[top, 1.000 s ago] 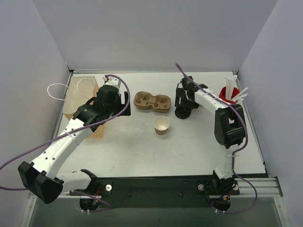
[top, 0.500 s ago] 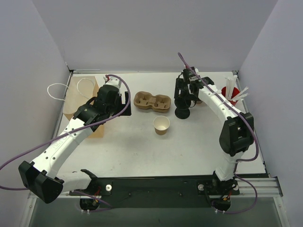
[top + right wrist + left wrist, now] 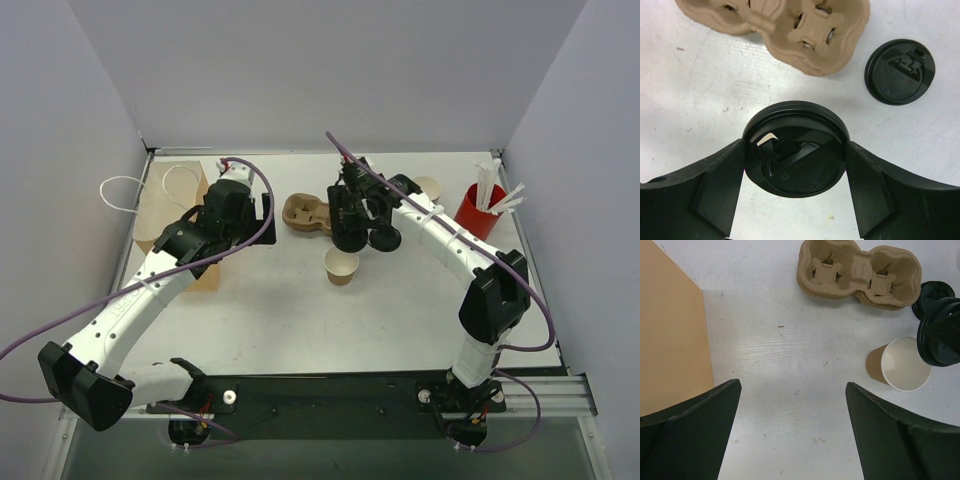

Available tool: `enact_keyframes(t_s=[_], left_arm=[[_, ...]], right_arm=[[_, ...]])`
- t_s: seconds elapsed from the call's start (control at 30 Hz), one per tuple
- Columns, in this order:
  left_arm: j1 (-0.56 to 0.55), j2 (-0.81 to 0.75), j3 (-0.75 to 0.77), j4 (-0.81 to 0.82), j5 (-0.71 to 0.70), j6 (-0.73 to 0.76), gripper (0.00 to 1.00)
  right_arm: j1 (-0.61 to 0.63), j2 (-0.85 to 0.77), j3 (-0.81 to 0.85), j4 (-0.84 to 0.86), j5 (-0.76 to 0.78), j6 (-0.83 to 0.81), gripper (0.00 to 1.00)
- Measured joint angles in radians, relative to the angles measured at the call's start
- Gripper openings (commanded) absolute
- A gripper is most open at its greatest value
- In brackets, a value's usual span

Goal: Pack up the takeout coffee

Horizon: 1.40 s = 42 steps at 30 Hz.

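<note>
The tan paper takeout cup (image 3: pixel 341 266) stands open and upright in the middle of the table, also in the left wrist view (image 3: pixel 900 365). My right gripper (image 3: pixel 348 230) is shut on a black plastic lid (image 3: pixel 795 150) and holds it above the table, just behind the cup's rim; the lid also shows in the left wrist view (image 3: pixel 942 335). A second black lid (image 3: pixel 899 71) lies flat on the table to the right. The brown pulp carrier (image 3: pixel 857 272) lies behind them with empty slots. My left gripper (image 3: pixel 792 386) is open and empty over bare table, left of the carrier.
A brown paper bag (image 3: pixel 170 215) with white handles lies at the left under my left arm. A red cup with white straws (image 3: pixel 478 205) stands at the back right, and a pale round item (image 3: pixel 428 186) lies near it.
My right arm has swung left from beside the carrier's right end, carrying one black lid toward the cup; a second lid stays on the table. The left arm has not moved.
</note>
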Motion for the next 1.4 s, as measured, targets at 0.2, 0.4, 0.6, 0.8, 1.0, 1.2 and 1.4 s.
enact_keyframes(t_s=[0.2,0.4,0.6,0.8,1.0,1.2,1.4], left_arm=[[0.000,-0.019,-0.010,-0.003,-0.008,-0.006,0.97],[0.000,-0.030,-0.026,-0.004,-0.010,-0.008,0.98],[0.000,-0.032,-0.026,-0.004,-0.010,-0.009,0.97],[0.008,-0.035,-0.026,-0.004,-0.010,-0.008,0.97],[0.008,-0.036,-0.026,-0.004,-0.010,-0.008,0.98],[0.008,-0.036,-0.026,-0.004,-0.010,-0.008,0.98],[0.008,-0.036,-0.026,-0.003,-0.010,-0.008,0.97]], right_arm=[[0.053,0.000,0.000,-0.030,0.002,0.007,0.63],[0.085,0.007,0.000,-0.046,0.016,0.007,0.63],[0.103,0.055,0.000,-0.049,0.023,0.007,0.63],[0.110,0.083,0.000,-0.055,0.028,0.006,0.63],[0.115,0.083,0.000,-0.063,0.040,0.006,0.63],[0.124,0.084,0.000,-0.076,0.043,0.006,0.63],[0.130,0.095,0.000,-0.076,0.042,0.006,0.64]])
